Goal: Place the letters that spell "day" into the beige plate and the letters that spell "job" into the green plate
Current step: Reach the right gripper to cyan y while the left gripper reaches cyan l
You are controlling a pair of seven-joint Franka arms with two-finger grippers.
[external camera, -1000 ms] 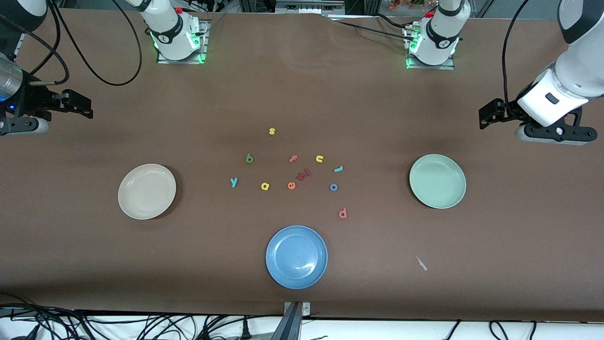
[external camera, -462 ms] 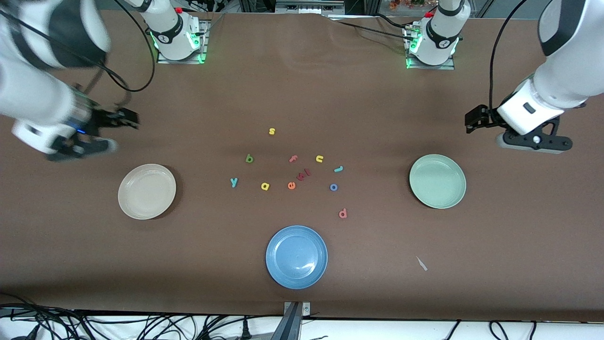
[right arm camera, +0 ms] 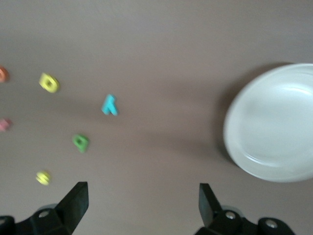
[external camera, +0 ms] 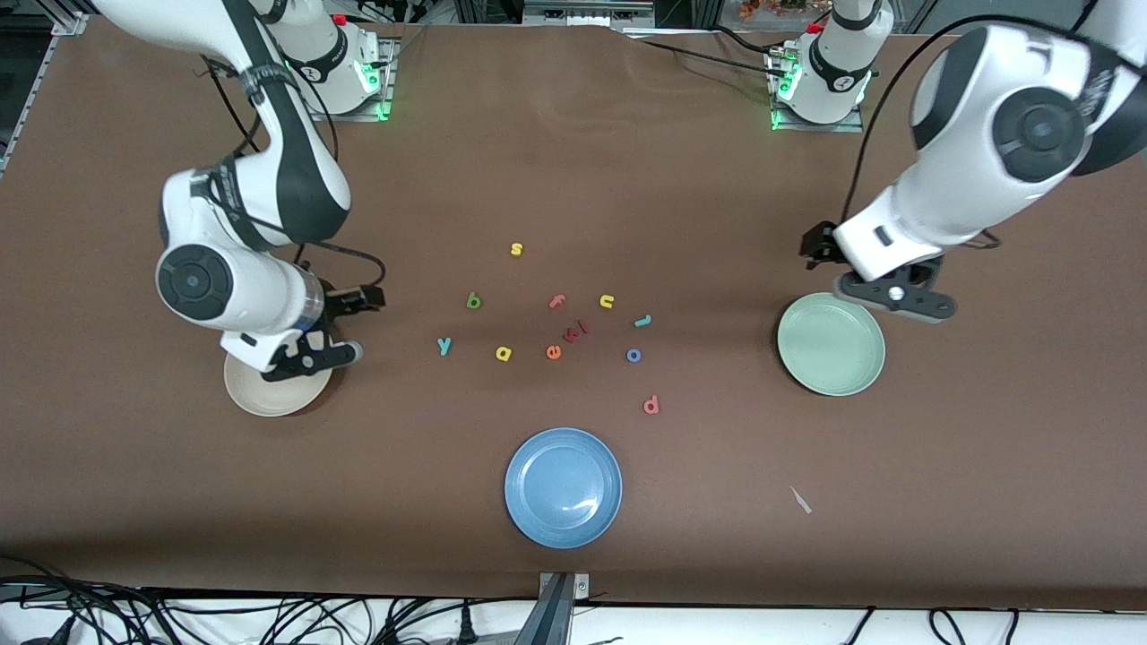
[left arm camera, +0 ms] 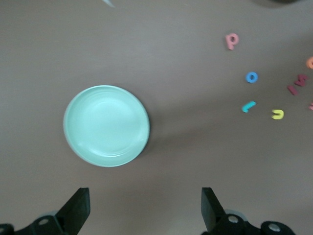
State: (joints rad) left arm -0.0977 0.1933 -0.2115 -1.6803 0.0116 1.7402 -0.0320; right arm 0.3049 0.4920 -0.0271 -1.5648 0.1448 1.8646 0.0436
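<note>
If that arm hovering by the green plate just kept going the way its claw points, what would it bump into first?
Probably bare table. The left gripper points straight down, fingers open, with the green plate just ahead of them rather than between. Depth is hard to judge, so it might clip the plate's rim.

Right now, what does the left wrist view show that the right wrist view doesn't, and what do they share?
Only the left wrist view: the green plate, empty, the blue o, teal j, pink stem-and-bowl letter and yellow u.
Only the right wrist view: the beige plate, empty, the teal y, green stem-and-bowl letter and yellow a.
Both: brown table and their own open gripper, left gripper and right gripper.
</note>
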